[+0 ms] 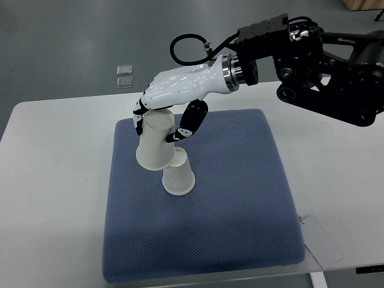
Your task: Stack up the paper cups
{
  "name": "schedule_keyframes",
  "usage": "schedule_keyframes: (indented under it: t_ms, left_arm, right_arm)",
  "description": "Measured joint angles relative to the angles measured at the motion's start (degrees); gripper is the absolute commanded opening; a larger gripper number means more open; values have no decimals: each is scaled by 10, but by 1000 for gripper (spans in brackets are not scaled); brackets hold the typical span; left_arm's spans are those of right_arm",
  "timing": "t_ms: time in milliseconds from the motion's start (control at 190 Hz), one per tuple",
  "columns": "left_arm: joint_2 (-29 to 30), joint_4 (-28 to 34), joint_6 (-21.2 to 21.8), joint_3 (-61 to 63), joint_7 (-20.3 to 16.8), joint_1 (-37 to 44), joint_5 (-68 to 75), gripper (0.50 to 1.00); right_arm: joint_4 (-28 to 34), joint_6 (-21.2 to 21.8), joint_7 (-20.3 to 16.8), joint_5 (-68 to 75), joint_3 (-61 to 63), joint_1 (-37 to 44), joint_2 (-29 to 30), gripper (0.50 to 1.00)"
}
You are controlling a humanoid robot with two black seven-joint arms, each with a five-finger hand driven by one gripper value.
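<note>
Right hand (171, 99) gripping an upturned paper cup (155, 140), mouth down, tilted and held higher than a second cup (179, 174) on blue mat (240, 198), apparently for stacking.

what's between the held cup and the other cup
Nothing visible. The right hand holds one cup tilted, its wide rim higher than the second cup on the blue mat.

I see the mat (240, 228) lying on the desk (54, 180). A cup (179, 174) stands on the mat's left half. Just behind and left of it, the right robot hand (171, 90) holds a second cup (155, 141), tilted, its rim higher than the first. Two small squares (124, 75) lie on the floor beyond the desk.
</note>
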Motion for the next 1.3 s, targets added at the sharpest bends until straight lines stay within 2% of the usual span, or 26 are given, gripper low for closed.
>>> schedule_keyframes:
  t_ms: [753, 779, 853, 916, 943, 953, 1006, 1032, 1085, 1301]
  left_arm:
    - [0, 0, 0, 0, 0, 0, 0, 1000]
    - [0, 0, 0, 0, 0, 0, 0, 1000]
    - [0, 0, 0, 0, 0, 0, 0, 1000]
    - [0, 0, 0, 0, 0, 0, 0, 1000]
    - [0, 0, 0, 0, 0, 0, 0, 1000]
    - [0, 0, 0, 0, 0, 0, 0, 1000]
    - [0, 0, 0, 0, 0, 0, 0, 1000]
    - [0, 0, 0, 0, 0, 0, 0, 1000]
    - [0, 0, 0, 0, 0, 0, 0, 1000]
    - [0, 0, 0, 0, 0, 0, 0, 1000]
  right_arm:
    - [-7, -6, 1, -46, -38, -4, -4, 502]
    - [-7, -7, 1, -46, -38, -5, -5, 535]
    - [-12, -10, 1, -47, -40, -10, -5, 586]
    - [-15, -11, 1, -47, -40, -15, -5, 684]
    - [-16, -11, 1, -47, -40, -16, -5, 748]
    - [-17, -11, 1, -47, -40, -16, -5, 748]
    - [-19, -11, 1, -47, -40, -20, -5, 809]
    - [-20, -11, 1, -47, -40, -21, -6, 862]
    - [-21, -11, 1, -46, -40, -23, -7, 909]
    - [-23, -11, 1, -42, -34, -32, -11, 915]
